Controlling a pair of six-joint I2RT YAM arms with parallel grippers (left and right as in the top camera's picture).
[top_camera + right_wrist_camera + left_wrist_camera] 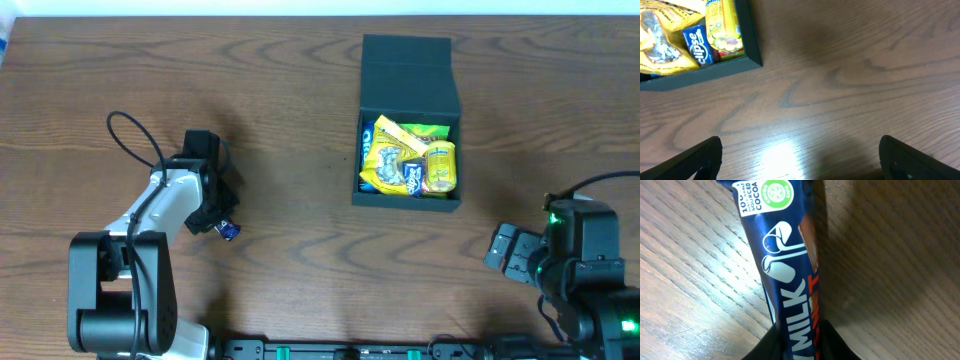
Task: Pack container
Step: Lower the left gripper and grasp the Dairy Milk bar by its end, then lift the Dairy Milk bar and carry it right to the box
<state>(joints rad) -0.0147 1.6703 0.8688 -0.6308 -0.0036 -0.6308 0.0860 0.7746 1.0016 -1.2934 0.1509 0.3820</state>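
Note:
A dark blue milk chocolate bar lies on the wooden table and fills the left wrist view. My left gripper has both black fingers pressed against the bar's sides. From overhead, only the bar's blue end peeks out under the left gripper at the left of the table. The dark teal container stands at the back right with its flap lid open, holding yellow and blue snack packets. My right gripper hovers open and empty over bare wood, near the container's corner.
Inside the container the right wrist view shows a blue Eclipse pack and a yellow packet. A black rail runs along the table's front edge. The left arm's cable loops above the wood.

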